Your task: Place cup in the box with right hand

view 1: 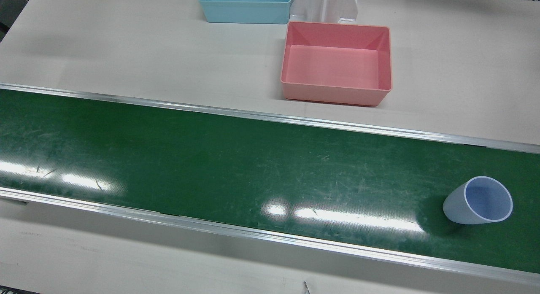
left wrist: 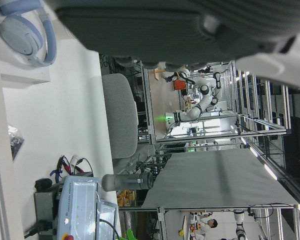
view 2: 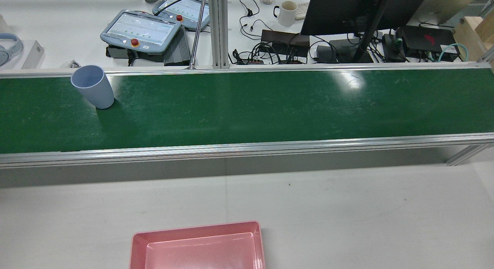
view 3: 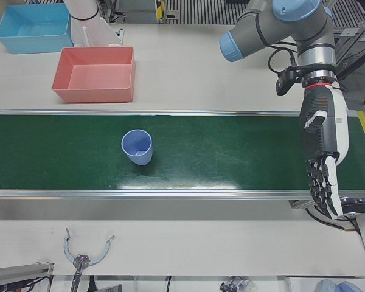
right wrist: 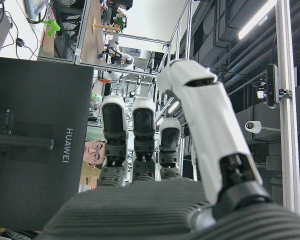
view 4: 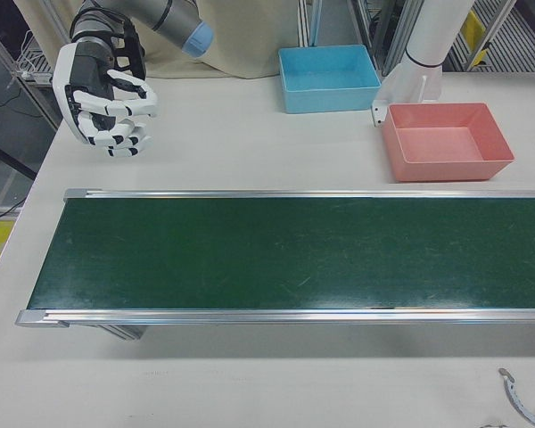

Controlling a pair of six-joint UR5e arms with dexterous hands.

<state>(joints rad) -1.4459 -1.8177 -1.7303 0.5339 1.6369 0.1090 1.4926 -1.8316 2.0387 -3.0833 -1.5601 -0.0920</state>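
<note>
Cup (view 3: 137,147) upright on belt (view 3: 231,152), untouched. Pink box (view 3: 95,75) on table beyond. Right hand (view 4: 107,94) off belt end, fingers curled, holding nothing. Left hand (view 3: 323,161) fingers straight, empty.

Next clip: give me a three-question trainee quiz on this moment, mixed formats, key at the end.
1. True or false: the cup stands upright on the green belt.
2. Which box lies nearer the belt? A) the pink box B) the blue box
3. Fill in: the right hand holds ____ and hangs over the white table, off the belt.

Key: 1 true. 2 A. 3 nothing; its fingers are loosely curled. The left hand, fingers pointing down over the belt's far end, is also empty.
</note>
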